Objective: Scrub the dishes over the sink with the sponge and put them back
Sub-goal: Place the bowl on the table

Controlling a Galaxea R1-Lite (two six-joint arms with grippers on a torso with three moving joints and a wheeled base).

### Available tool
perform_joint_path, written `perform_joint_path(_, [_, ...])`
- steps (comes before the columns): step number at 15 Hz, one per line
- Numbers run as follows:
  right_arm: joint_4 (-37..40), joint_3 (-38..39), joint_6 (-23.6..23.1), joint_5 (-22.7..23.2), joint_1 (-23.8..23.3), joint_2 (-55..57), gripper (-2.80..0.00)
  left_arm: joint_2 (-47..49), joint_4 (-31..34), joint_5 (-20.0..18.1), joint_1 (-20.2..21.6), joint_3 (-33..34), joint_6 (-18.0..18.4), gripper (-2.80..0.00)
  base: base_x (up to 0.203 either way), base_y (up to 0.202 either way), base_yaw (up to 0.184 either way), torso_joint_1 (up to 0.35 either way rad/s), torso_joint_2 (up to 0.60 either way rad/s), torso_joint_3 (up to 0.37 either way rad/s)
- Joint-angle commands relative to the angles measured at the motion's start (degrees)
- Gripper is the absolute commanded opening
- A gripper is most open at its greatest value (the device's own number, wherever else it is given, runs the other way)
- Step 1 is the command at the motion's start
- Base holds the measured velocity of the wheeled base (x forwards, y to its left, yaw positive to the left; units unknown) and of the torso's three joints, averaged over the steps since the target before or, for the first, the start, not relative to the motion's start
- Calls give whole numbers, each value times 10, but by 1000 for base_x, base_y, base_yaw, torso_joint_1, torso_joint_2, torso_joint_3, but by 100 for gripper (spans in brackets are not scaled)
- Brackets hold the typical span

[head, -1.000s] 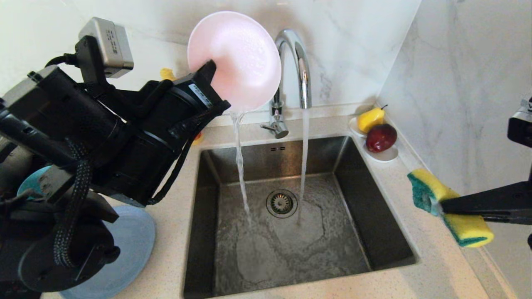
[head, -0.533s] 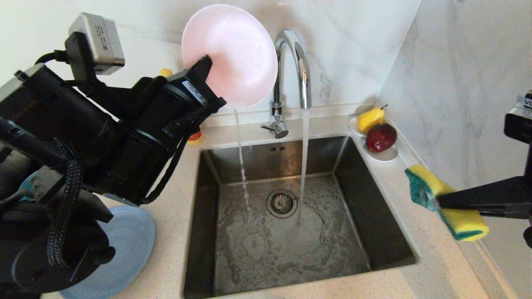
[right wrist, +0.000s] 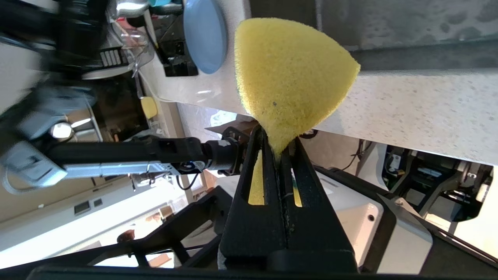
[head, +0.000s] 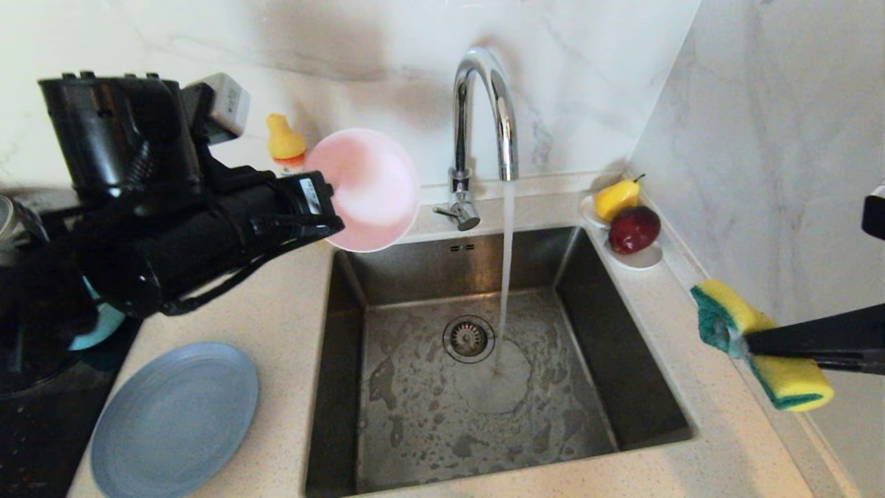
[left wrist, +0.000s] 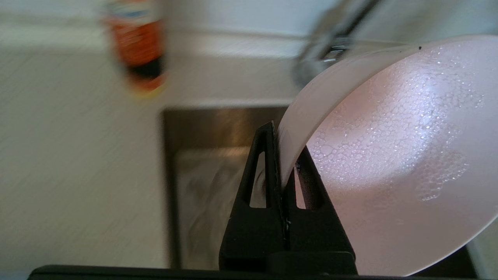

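Left gripper (left wrist: 281, 155) is pinching the pink bowl (head: 366, 190) by its rim, up over the sink's (head: 650, 360) back-left corner. Right gripper (right wrist: 278, 149) is clamped on the sponge's (head: 760, 346) narrow middle.

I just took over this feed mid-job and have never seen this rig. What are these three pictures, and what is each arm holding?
It is a two-armed robot at a kitchen sink. The wide picture comes from its head, looking down. The other two come from cameras on each wrist, behind the fingers. The left gripper pinches the rim of a pale pink bowl, wet and bubbly inside, above the sink's back left corner. The right gripper squeezes a yellow and green sponge over the counter to the right of the sink. The tap is running. A blue plate lies on the counter on the left; a saucer with fruit sits behind on the right.
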Motion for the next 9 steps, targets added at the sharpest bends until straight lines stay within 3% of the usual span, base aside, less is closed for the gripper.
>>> perform_joint_path(1, [1, 14, 0, 2, -7, -9, -280, -34, 372, 1, 52, -134, -77, -280, 0, 0, 0, 0, 0, 0])
perform_joint_path(3, [-11, 18, 0, 2, -9, -8, -280, -43, 512, -2, 139, -195, -132, -280, 0, 0, 0, 0, 0, 0])
perform_joint_path(4, [-15, 19, -1, 3, -10, -5, -280, -47, 551, -4, 183, -203, -146, -280, 0, 0, 0, 0, 0, 0])
perform_joint_path(7, [-25, 18, -1, 11, -10, 9, -280, -56, 600, -7, 322, -191, -191, -280, 0, 0, 0, 0, 0, 0])
perform_joint_path(9, [-36, 19, -1, 13, -10, 17, -280, -57, 605, -29, 416, -175, -203, -280, 0, 0, 0, 0, 0, 0])
